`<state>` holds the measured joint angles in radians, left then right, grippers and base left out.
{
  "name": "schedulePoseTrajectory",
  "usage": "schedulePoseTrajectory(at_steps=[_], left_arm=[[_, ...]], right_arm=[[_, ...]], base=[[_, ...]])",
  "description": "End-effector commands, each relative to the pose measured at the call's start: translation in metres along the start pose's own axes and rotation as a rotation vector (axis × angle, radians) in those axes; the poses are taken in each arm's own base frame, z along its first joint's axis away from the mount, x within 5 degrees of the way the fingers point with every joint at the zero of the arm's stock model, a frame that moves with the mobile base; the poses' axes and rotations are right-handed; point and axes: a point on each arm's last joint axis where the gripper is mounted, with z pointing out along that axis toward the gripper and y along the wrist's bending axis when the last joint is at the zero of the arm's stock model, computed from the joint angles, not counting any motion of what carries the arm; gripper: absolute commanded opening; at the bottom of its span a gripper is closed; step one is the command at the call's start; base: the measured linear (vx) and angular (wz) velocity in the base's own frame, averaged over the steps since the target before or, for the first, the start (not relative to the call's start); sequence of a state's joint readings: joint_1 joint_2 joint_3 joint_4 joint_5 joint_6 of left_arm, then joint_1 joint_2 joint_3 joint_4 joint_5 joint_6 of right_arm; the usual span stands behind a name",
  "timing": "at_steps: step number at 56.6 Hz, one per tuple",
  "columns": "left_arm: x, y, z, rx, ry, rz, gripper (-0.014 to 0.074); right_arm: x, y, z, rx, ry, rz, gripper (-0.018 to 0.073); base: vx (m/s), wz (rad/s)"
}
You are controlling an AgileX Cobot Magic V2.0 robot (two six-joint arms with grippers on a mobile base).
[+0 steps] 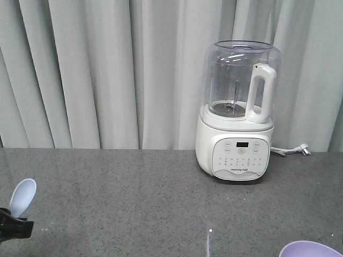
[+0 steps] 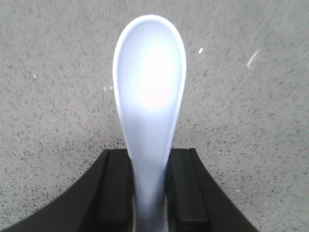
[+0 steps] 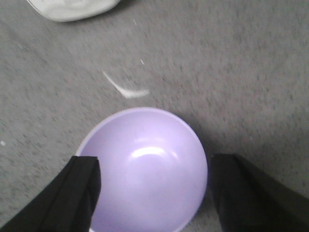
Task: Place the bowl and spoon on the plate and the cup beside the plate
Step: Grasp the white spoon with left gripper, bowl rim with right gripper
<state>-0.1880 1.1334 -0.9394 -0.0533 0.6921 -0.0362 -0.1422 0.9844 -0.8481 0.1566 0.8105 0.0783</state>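
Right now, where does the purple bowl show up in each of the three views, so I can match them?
Front view: the bowl is only a lavender sliver at the bottom right corner, cut off by the frame.
Left wrist view: not in it; only the spoon, clamped in the left gripper, over the counter.
Right wrist view: lower centre, between the right gripper's dark fingers.
Shared landmark: the speckled grey counter.

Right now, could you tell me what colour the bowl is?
Lavender-purple; the bowl shows best in the right wrist view.
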Motion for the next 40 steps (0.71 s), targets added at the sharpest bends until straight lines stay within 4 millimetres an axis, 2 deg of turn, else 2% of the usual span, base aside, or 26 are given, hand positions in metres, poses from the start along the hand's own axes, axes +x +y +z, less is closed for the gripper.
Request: schedulePoseTrajectory(at_steps=[1,30,35,40], left_arm=[[-0.011,-0.004,-0.021,0.025,-0.125,0.002,-0.0006],[-0.011,-0.004,-0.025,0.026,-0.135,0.003,-0.0006],[-0.011,-0.004,-0.025,0.025,-0.136,0.004,-0.0006],[-0.011,-0.004,-0.025,0.025,-0.136,0.004,-0.0006]], right_arm=[[-0.012,-0.003,0.012,0.035,0.013,-0.011,0.0511],[-0.010,-0.016,0.097,0.107,0.251,0.005,0.0503],[-0.009,-0.017,0.108,0.110,0.276,0.013,0.0445],[-0.008,-0.018,0.113,0.110,0.287,0.017,0.0267]], base=[[0.00,0.00],[0.00,0.00],[0.00,0.00],[0.00,0.00]])
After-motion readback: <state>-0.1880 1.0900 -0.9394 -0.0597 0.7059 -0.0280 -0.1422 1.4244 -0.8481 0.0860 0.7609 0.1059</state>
